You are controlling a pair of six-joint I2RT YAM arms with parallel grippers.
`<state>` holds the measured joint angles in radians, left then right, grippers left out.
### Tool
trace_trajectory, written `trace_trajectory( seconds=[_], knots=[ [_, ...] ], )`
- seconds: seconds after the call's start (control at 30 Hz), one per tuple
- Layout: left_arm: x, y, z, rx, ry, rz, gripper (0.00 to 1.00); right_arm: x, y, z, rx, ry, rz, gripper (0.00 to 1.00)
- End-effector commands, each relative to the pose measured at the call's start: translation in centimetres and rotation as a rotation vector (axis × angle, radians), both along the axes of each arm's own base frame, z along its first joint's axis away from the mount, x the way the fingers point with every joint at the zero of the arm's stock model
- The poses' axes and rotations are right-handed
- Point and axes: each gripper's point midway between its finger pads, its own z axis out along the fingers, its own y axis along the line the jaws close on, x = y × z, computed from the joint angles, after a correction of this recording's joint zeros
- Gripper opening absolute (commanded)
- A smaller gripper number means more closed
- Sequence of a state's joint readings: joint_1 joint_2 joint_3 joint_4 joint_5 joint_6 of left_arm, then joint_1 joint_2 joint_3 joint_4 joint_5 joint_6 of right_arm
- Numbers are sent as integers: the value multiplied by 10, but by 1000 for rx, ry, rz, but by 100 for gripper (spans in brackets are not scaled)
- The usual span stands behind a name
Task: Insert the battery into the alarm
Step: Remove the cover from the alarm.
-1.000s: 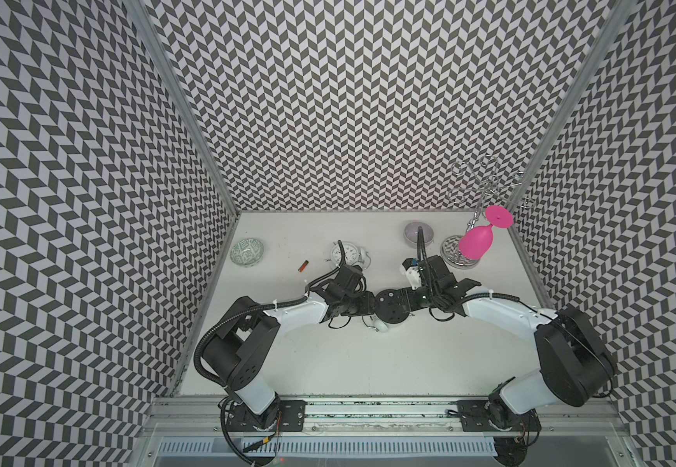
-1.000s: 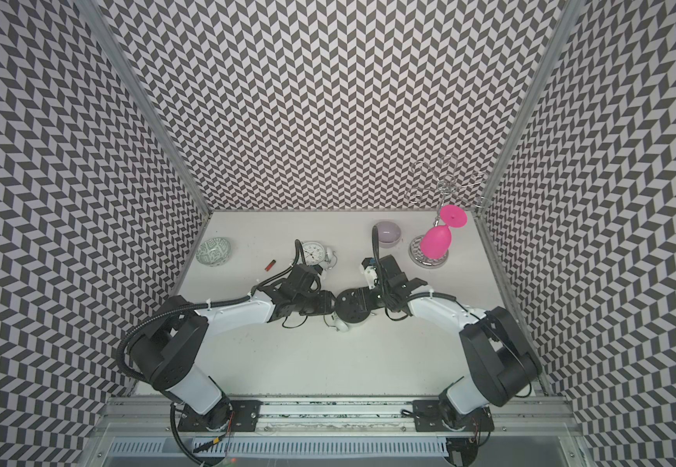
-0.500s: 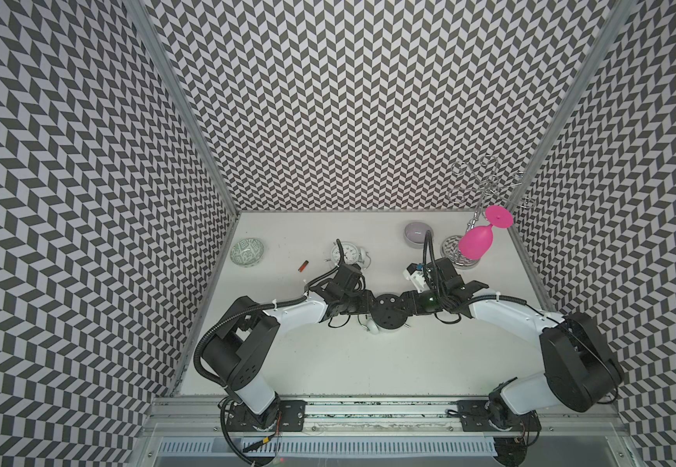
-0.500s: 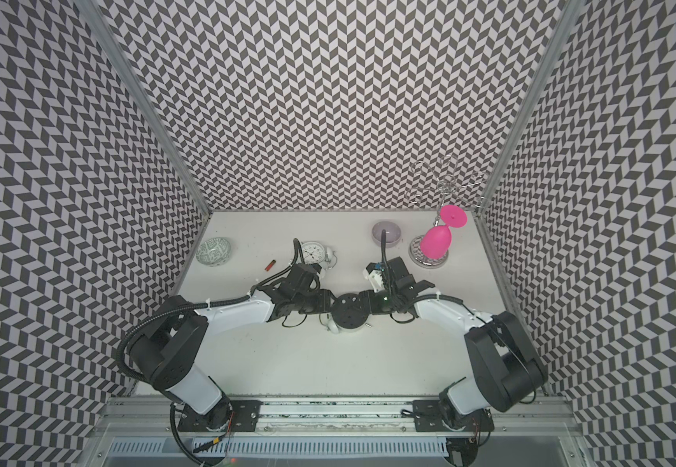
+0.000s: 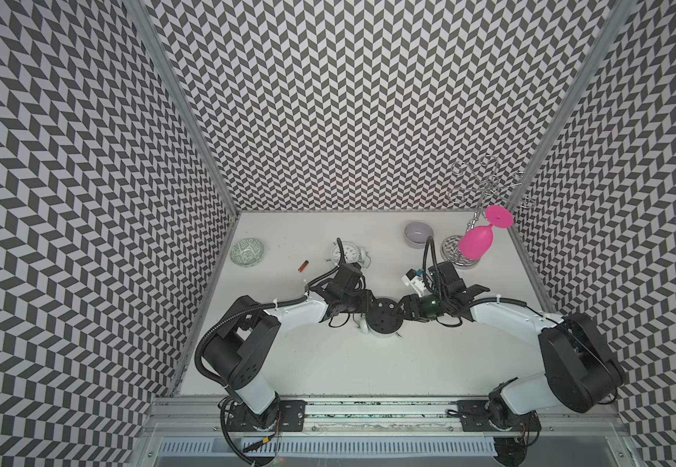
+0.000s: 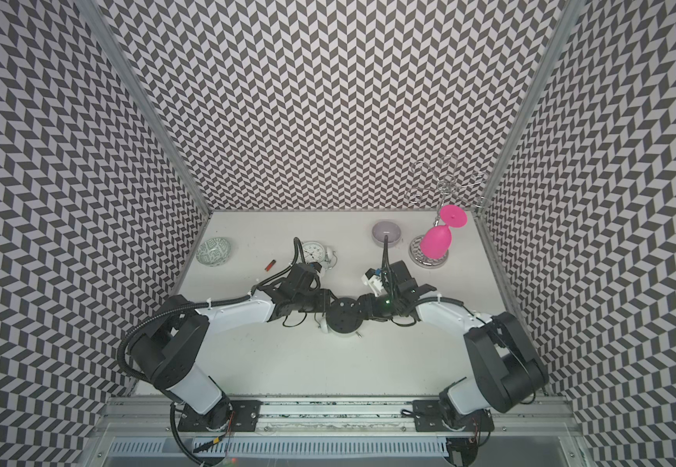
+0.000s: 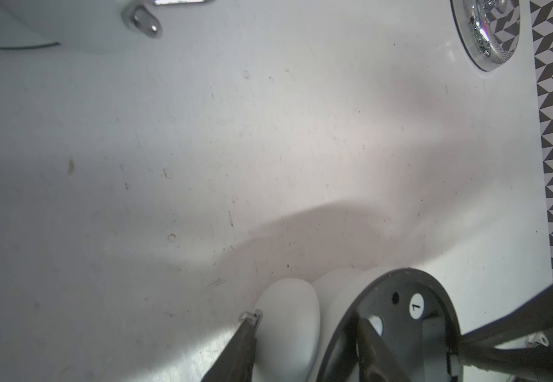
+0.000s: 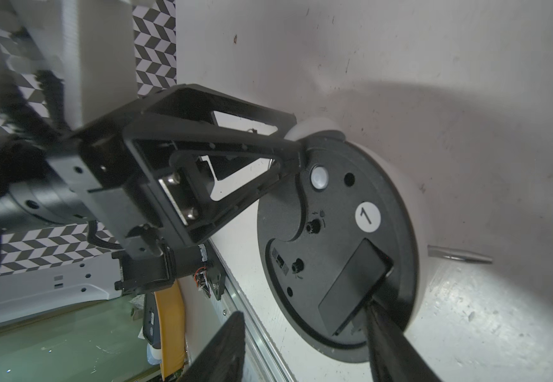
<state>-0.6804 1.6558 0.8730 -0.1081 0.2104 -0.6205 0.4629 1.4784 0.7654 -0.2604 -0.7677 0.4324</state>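
Observation:
The alarm (image 5: 384,316) (image 6: 343,316) lies face down mid-table, its round black back up. My left gripper (image 5: 362,309) (image 7: 305,317) is shut on its left edge, one finger (image 7: 245,334) outside a white bell, the other on the black back (image 7: 400,317). My right gripper (image 5: 407,313) (image 8: 303,311) stands open at the alarm's right side. One of its fingers (image 8: 387,340) touches the edge of the rectangular battery cover (image 8: 351,284); the other hangs free over the table. The small red battery (image 5: 303,265) (image 6: 270,265) lies loose on the table behind the left arm.
A second white-faced clock (image 5: 346,254) lies behind the left wrist. A patterned bowl (image 5: 247,252) sits at the back left and a lilac bowl (image 5: 419,233) at the back right. A pink glass (image 5: 477,241) hangs on a chrome rack (image 5: 455,250).
My right gripper has moved toward the front at the alarm's right side. The alarm, held by the left gripper, has shifted slightly toward the front left.

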Motion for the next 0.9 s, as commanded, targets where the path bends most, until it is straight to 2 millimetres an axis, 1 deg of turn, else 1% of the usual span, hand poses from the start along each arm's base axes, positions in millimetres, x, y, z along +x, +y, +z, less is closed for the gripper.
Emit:
trace_trajectory(
  seconds=[0.0, 0.17, 0.33, 0.53, 0.77, 0.87],
  knots=[
    [-46, 33, -60, 180, 214, 10, 49, -6, 15, 26, 145, -16, 59, 58],
    [-46, 33, -59, 180, 209, 8, 48, -5, 15, 35, 197, -7, 53, 57],
    [-47, 33, -58, 179, 208, 10, 48, -6, 16, 35, 222, 13, 43, 57],
    [-49, 32, -57, 180, 208, 6, 48, -4, 14, 26, 193, 32, 25, 57],
    [-50, 32, -55, 180, 200, 6, 49, -10, 9, 9, 150, 115, -14, 55],
    [-51, 32, -56, 178, 198, 5, 49, -13, 13, 15, 205, 138, -12, 55]
  ],
)
